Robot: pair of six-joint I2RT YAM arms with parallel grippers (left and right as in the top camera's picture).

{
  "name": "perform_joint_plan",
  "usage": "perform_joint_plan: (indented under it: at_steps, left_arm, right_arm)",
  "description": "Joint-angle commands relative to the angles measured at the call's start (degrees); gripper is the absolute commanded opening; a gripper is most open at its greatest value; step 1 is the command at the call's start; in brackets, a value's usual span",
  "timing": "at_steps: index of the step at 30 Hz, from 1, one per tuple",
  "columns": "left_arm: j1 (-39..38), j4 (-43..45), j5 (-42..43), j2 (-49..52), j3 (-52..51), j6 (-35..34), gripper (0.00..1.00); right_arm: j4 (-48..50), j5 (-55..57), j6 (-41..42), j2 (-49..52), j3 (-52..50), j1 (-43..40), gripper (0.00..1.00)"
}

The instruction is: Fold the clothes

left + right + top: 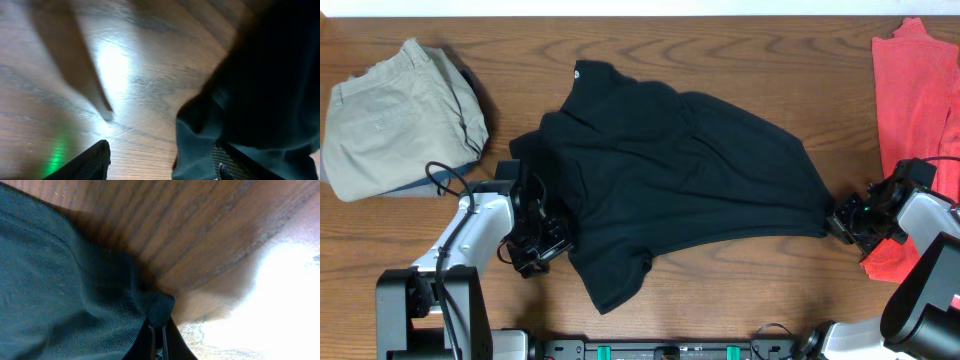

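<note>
Black shirt [690, 170] lies crumpled across the middle of the tabletop [720, 50]. The khaki trousers [390, 120] are folded at ten o'clock and a coral-red garment [920, 100] sits at three o'clock.

The right tool [842, 222] is at the shirt's four o'clock edge. Its wrist view shows the fingers pressed together on a small nub of black fabric, so it is clamped on the shirt.

The left tool [542, 240] is at the shirt's eight o'clock side with its fingers apart. In its wrist view a drooping fold of cloth hangs between them and lies beyond one finger, but nothing is pinched yet.

The step in hand looks like taking a hold on each side so the shirt can be drawn flat before folding. To do it well, the left tool should push further onto that fold and then close on a full bite, not just the hem's lip. Both tools should then lift together and pull apart evenly. The right side's pinch looks shallow, so a hard tug may slip it. Keeping the right arm low and slow would avoid dragging the coral-red garment beside it.
</note>
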Motion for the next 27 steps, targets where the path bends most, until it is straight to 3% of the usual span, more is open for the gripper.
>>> perform_joint_plan:
  at_steps: [1,8,11,21,23,25,26,27]
  left_arm:
    - [-0.13,0.28,1.62,-0.61,-0.28,1.99,0.67]
    - [-0.13,0.48,2.05,-0.61,-0.28,4.02,0.67]
    - [-0.87,2.38,6.29,-0.59,-0.72,6.75,0.67]
    - [-9.64,9.88,6.51,-0.57,-3.21,5.92,0.66]
    - [-10.99,11.23,6.49,-0.57,-3.63,4.92,0.55]
    - [-11.89,11.98,6.12,-0.57,-3.8,4.94,0.29]
    - [-12.2,11.98,5.57,-0.57,-3.8,4.92,0.08]
    - [-12.22,11.93,5.38,-0.57,-3.8,4.94,0.06]
  right_arm:
    - [0.57,3.02,-0.11,2.62,-0.72,-0.72,0.01]
    - [-3.3,3.02,-2.08,2.62,4.55,-3.45,0.01]
    - [-3.74,3.02,-2.36,2.62,4.9,-3.43,0.01]
    - [-4.85,3.02,-2.36,2.62,4.9,-3.43,0.01]
    - [-5.07,3.02,-2.38,2.62,4.9,-3.43,0.01]
    - [-5.38,2.99,-2.75,2.62,4.9,-3.43,0.01]
    - [-5.38,2.97,-3.34,2.62,4.92,-3.43,0.01]
    - [-5.44,2.97,-3.87,2.62,4.92,-3.43,0.01]
